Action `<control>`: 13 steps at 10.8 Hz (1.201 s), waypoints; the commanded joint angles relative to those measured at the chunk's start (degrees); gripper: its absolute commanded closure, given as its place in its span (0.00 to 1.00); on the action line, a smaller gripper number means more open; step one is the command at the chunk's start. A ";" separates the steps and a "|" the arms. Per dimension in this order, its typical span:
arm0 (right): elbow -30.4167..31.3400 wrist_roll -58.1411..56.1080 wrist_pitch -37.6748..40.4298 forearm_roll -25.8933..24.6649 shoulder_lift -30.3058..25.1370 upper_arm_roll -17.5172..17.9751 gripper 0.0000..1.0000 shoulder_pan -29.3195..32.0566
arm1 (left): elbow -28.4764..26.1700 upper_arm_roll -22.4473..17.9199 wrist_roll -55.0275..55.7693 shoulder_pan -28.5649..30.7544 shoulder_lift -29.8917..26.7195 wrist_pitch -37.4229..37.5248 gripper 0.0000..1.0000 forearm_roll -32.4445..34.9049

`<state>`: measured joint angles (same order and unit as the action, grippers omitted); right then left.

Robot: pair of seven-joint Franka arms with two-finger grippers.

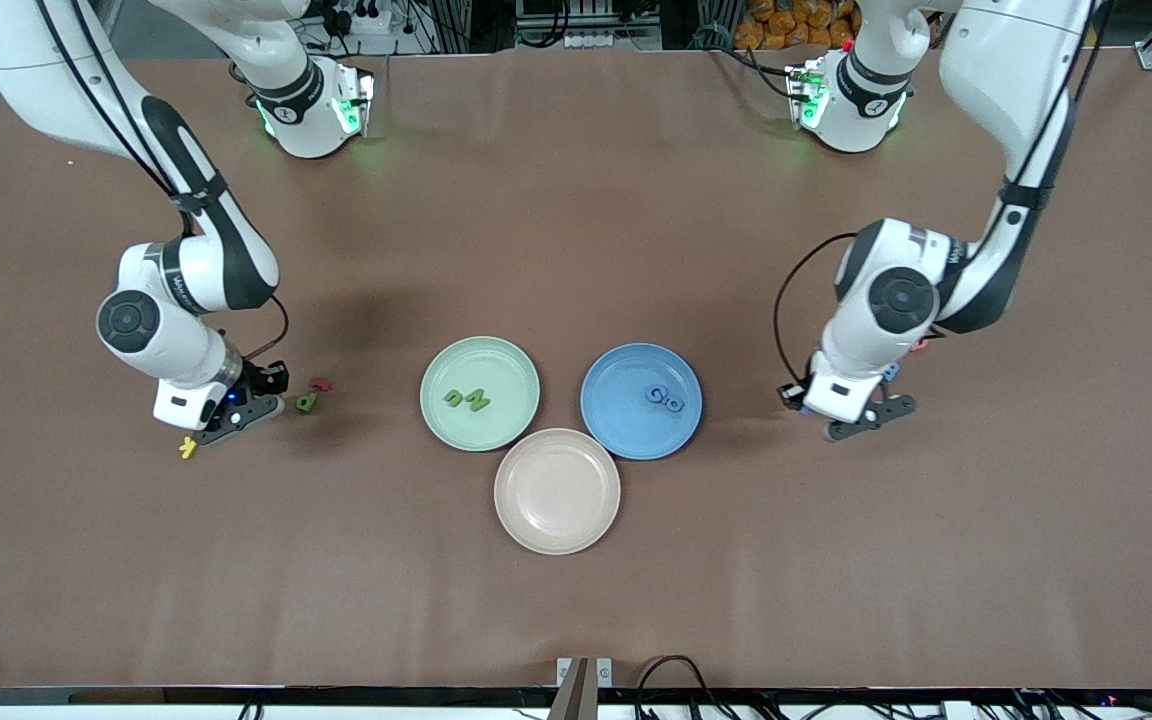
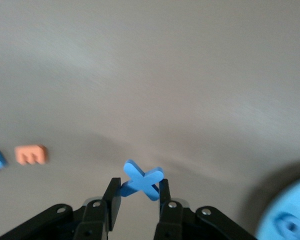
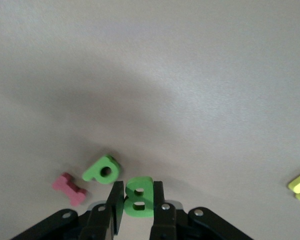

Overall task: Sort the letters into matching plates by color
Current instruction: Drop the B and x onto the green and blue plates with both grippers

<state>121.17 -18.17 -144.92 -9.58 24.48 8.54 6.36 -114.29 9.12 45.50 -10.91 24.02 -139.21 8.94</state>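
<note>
My left gripper [image 2: 138, 196] pinches blue X [image 2: 142, 180], right gripper [image 3: 138, 199] pinches green B [image 3: 138, 197], one to each side of the plates. Green plate [image 1: 441, 372] has 2 letters, blue plate [image 1: 616, 385] 2. Green P [image 3: 102, 170] still on table w/ others.

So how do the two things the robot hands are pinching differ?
The left gripper holds a blue X; the right gripper holds a green B. The X is thin crossed bars, while the B is blocky with two holes. Both are small foam letters, each clamped between black fingers above the table.
</note>
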 commanded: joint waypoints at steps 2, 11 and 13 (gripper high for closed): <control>-0.93 15.76 0.87 2.96 -0.75 0.78 0.83 -5.10 | 0.64 -0.51 9.33 -9.01 0.41 1.14 1.00 1.26; -7.61 44.86 5.52 11.95 0.13 0.43 0.83 -22.43 | 8.47 -0.51 16.20 -20.81 5.78 1.22 0.00 0.90; -8.49 50.13 5.52 11.95 1.00 0.51 0.83 -25.15 | 7.85 -0.60 13.06 -20.03 5.78 1.23 0.00 1.52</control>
<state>114.40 26.71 -140.24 1.45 24.43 9.30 -16.34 -106.88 8.92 60.89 -31.34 29.46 -138.79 8.94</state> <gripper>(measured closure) 0.722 0.410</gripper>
